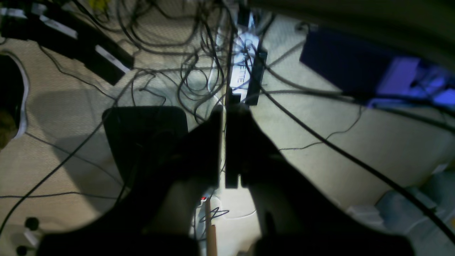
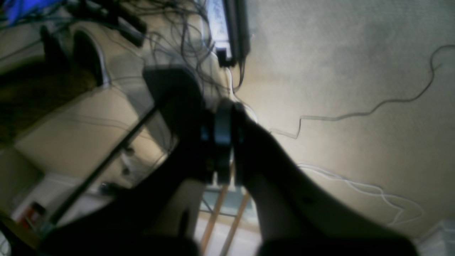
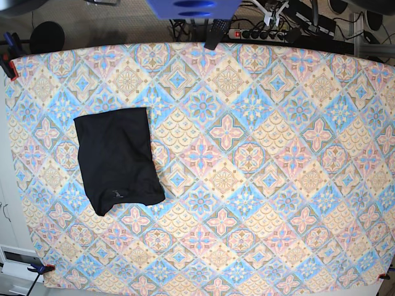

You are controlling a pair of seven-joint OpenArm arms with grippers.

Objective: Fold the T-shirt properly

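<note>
Base view: plain black short-sleeved cloth T-shirt (image 3: 117, 159), soft and matte, lies folded into a compact rough rectangle on the left part of the tabletop (image 3: 259, 185), which is covered by a patterned cloth of blue, pink and cream diamond tiles. Tiny pale mark sits near the shirt's lower edge. Shirt edges slightly uneven, lower corners rounded, flat on the cloth, well apart from all tabletop edges except nearer the left one. No arm over the tabletop in this view. A power strip (image 3: 259, 32) and dark cables lie on the floor beyond the far edge. Left wrist view: left claw (image 1: 224, 117) dark and silhouetted, fingers pressed together with only a thin slit between them, nothing pinched; it points at a beige carpeted floor (image 1: 355, 142) crossed by tangled black cables (image 1: 192, 64), a white power strip (image 1: 243, 67) just past the tips. Right wrist view: blurred, right claw (image 2: 224, 117) also pressed together, holding nothing visible, over the same beige floor with a thin pale cable (image 2: 355, 115) running across it.
</note>
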